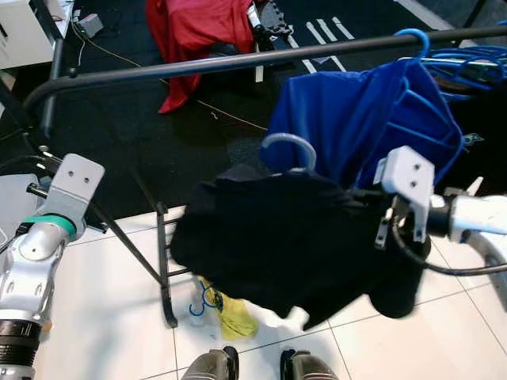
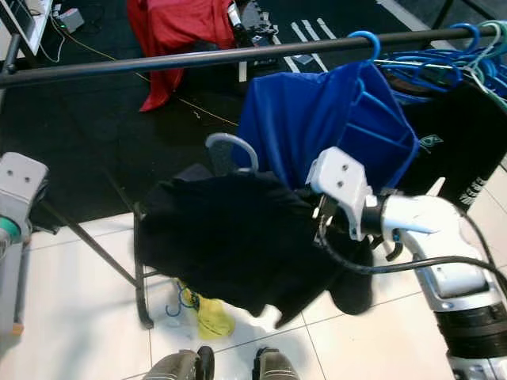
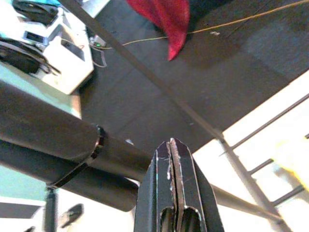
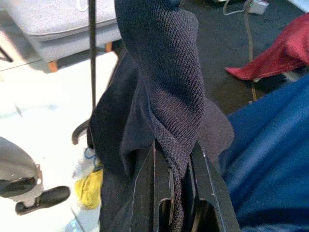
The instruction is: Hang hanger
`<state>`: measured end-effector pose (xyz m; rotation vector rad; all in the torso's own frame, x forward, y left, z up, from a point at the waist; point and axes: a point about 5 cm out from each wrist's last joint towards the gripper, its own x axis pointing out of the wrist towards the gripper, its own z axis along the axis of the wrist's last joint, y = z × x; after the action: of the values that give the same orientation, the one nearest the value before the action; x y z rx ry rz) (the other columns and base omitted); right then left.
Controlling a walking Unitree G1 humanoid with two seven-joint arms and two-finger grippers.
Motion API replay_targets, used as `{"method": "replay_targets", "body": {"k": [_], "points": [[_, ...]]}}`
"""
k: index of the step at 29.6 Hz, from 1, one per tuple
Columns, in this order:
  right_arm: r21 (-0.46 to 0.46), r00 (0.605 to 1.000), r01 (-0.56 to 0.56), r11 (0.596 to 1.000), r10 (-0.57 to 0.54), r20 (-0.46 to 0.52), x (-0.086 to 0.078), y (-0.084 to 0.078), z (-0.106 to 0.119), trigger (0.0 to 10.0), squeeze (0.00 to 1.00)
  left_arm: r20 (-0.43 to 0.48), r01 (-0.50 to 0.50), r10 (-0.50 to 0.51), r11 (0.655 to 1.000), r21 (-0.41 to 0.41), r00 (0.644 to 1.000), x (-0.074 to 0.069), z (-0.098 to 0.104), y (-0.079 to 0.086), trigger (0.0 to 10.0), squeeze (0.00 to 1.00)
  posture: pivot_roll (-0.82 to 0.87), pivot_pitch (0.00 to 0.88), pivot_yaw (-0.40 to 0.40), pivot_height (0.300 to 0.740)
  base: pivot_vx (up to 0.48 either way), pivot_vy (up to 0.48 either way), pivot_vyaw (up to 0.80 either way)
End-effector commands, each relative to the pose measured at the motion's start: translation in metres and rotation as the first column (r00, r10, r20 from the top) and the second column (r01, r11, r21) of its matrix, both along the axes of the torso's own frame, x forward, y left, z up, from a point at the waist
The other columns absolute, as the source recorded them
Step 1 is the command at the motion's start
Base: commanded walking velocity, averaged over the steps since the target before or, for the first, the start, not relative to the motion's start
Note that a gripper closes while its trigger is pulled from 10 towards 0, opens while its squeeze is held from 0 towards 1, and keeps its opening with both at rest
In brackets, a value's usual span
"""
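A black garment (image 1: pixel 269 237) hangs on a hanger whose grey hook (image 1: pixel 291 146) stands up just below the black rail (image 1: pixel 198 65) without touching it. In the right wrist view my right gripper (image 4: pixel 176 162) is shut on a fold of the black knit fabric (image 4: pixel 169 96) at the hanger's shoulder. The hook is just left of a blue garment (image 1: pixel 356 119) that hangs on the rail by a blue hanger hook (image 1: pixel 413 38). My left gripper (image 3: pixel 173 150) is shut on nothing, low beside the rack's left end, and its arm (image 1: pixel 67 186) shows at the left.
Several blue hangers (image 1: pixel 471 59) crowd the rail's right end. Below the garment stand the rack's legs (image 1: pixel 164 269), with a yellow cloth (image 1: pixel 231 315) and a small blue hanger (image 1: pixel 204 301) on the tiles. A red cloth (image 1: pixel 198 32) lies on the dark carpet behind.
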<state>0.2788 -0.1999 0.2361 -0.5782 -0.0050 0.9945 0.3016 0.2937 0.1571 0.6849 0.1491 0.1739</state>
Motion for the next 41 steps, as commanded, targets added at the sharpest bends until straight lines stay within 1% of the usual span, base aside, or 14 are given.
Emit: {"method": "replay_targets", "body": {"k": [1, 5, 8, 9, 10, 12, 13, 16, 18, 21, 25, 29, 35, 41], "points": [[0.042, 0.997, -0.012, 0.999, 0.008, 0.074, -0.003, -0.001, 0.020, 10.0, 0.00, -0.015, -0.101, 0.103, 0.992, 0.076, 0.995, -0.008, -0.003, 0.020, 0.0, 0.00, -0.05, 0.079, 0.079, 0.740, 0.000, 0.000, 0.00], [0.072, 0.992, -0.030, 0.997, 0.021, 0.122, -0.004, 0.001, 0.036, 10.0, 0.00, -0.014, -0.061, 0.062, 0.997, 0.057, 0.998, -0.007, -0.007, 0.013, 0.0, 0.00, -0.05, 0.080, 0.079, 0.740, 0.000, 0.000, 0.00], [0.093, 0.987, -0.078, 0.993, 0.064, 0.148, -0.006, 0.012, 0.041, 10.0, 0.00, 0.004, 0.062, -0.062, 0.991, -0.116, 0.998, -0.003, -0.010, -0.011, 0.0, 0.00, -0.06, 0.080, 0.074, 0.740, 0.000, 0.000, 0.00], [0.111, 0.987, -0.090, 0.990, 0.074, 0.146, -0.006, 0.019, 0.036, 10.0, 0.00, 0.021, 0.175, -0.175, 0.957, -0.231, 0.984, -0.002, -0.009, -0.029, 9.5, 0.00, -0.06, 0.078, 0.067, 0.740, 0.000, 0.000, 0.00], [0.111, 0.987, -0.090, 0.990, 0.074, 0.146, -0.006, 0.019, 0.036, 10.0, 0.00, 0.021, 0.175, -0.175, 0.957, -0.231, 0.984, -0.002, -0.009, -0.029, 9.5, 0.00, -0.06, 0.078, 0.067, 0.740, 0.000, 0.000, 0.00], [0.187, 0.994, -0.011, 0.982, -0.010, 0.109, 0.002, 0.032, 0.010, 10.0, 0.00, 0.065, 0.387, -0.403, 0.805, -0.449, 0.913, -0.010, -0.006, -0.071, 10.0, 0.00, -0.05, 0.079, 0.064, 0.740, 0.000, 0.000, 0.00], [0.187, 0.994, -0.011, 0.982, -0.010, 0.109, 0.002, 0.032, 0.010, 10.0, 0.00, 0.065, 0.387, -0.403, 0.805, -0.449, 0.913, -0.010, -0.006, -0.071, 10.0, 0.00, -0.05, 0.079, 0.064, 0.740, 0.000, 0.000, 0.00], [0.260, 0.982, 0.179, 0.949, -0.189, 0.015, 0.016, 0.042, -0.034, 10.0, 0.00, 0.087, 0.484, -0.547, 0.641, -0.596, 0.832, -0.023, -0.007, -0.106, 10.0, 0.00, -0.05, 0.081, 0.069, 0.740, 0.000, 0.000, 0.00], [0.286, 0.949, 0.315, 0.905, -0.309, -0.067, 0.022, 0.045, -0.066, 10.0, 0.00, 0.095, 0.506, -0.589, 0.589, -0.630, 0.802, -0.027, -0.007, -0.120, 10.0, 0.00, -0.05, 0.082, 0.073, 0.740, 0.000, 0.000, 0.00], [0.302, 0.923, 0.385, 0.872, -0.373, -0.097, 0.026, 0.045, -0.077, 10.0, 0.00, 0.095, 0.503, -0.586, 0.589, -0.632, 0.805, -0.027, -0.008, -0.123, 10.0, 0.00, -0.05, 0.082, 0.073, 0.740, 0.000, 0.000, 0.00], [0.317, 0.728, 0.674, 0.667, -0.672, -0.135, 0.044, 0.031, -0.103, 10.0, 0.00, 0.063, 0.455, -0.505, 0.709, -0.538, 0.861, -0.019, -0.018, -0.126, 10.0, 0.00, -0.05, 0.078, 0.088, 0.740, 0.000, 0.000, 0.00], [0.373, 0.641, 0.735, 0.566, -0.759, -0.112, 0.052, 0.029, -0.094, 10.0, 0.00, 0.076, 0.440, -0.467, 0.750, -0.495, 0.881, -0.017, -0.013, -0.129, 10.0, 0.00, -0.05, 0.080, 0.088, 0.740, 0.000, 0.000, 0.00], [0.433, 0.616, 0.731, 0.528, -0.784, -0.085, 0.057, 0.033, -0.079, 10.0, 0.00, 0.083, 0.452, -0.472, 0.757, -0.473, 0.878, -0.016, -0.009, -0.136, 10.0, 0.00, -0.06, 0.080, 0.082, 0.740, 0.000, 0.000, 0.00], [0.518, 0.680, 0.650, 0.555, -0.730, -0.072, 0.062, 0.057, -0.062, 10.0, 0.00, 0.125, 0.508, -0.521, 0.706, -0.494, 0.844, -0.015, 0.000, -0.155, 10.0, 0.00, -0.06, 0.079, 0.076, 0.740, 0.000, 0.000, 0.00]]}}
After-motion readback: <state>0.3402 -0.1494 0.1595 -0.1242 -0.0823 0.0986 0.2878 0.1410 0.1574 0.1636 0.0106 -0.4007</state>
